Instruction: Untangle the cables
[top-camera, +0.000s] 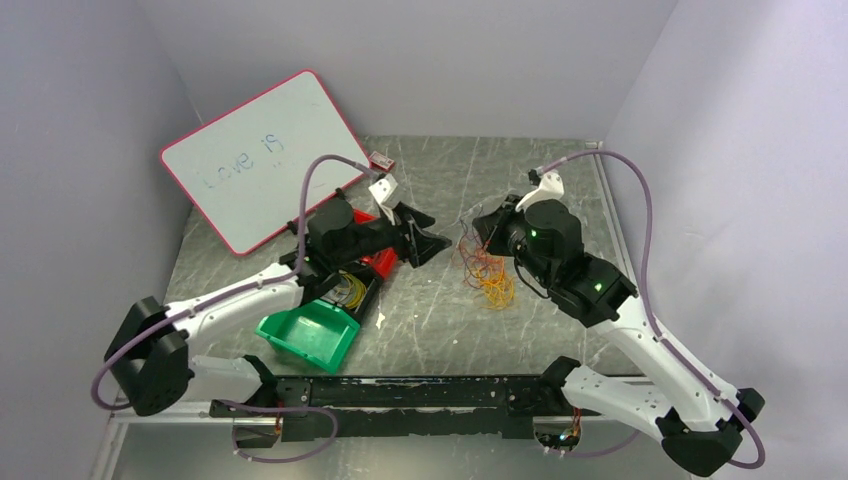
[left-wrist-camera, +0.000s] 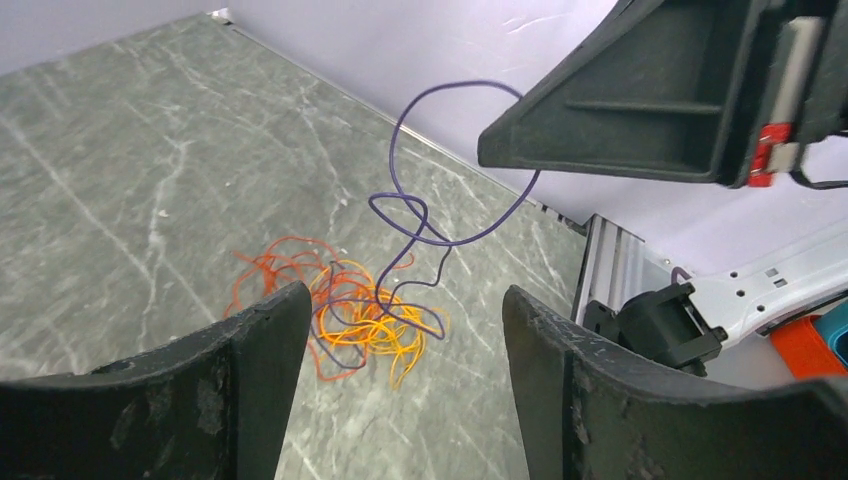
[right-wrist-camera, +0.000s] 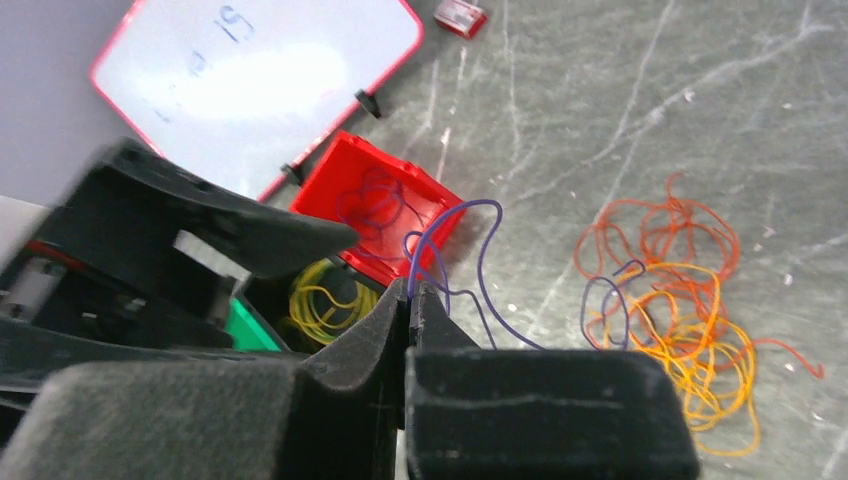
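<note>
Cables (top-camera: 487, 270) heaped between right tool (right-wrist-camera: 410, 295), clamped on purple strand (left-wrist-camera: 440, 150), and left tool (left-wrist-camera: 405, 305), jaws apart.

Both arms look like the same build: the left arm (top-camera: 240, 300) and the right arm (top-camera: 640, 350) have glossy white shells on the long links and chunky matte black joints (top-camera: 150, 365) in between. A mauve-grey hose (top-camera: 645, 230) runs along each one. The right one has two tiny green lights (top-camera: 533, 234) on its black housings. The left gripper (left-wrist-camera: 403, 295) has fat black wedge fingers (left-wrist-camera: 250, 370), scuffed and speckled grey. The right gripper (right-wrist-camera: 408, 295) is the same grainy matte black, with a small white bracket (top-camera: 547, 183) behind it
</note>
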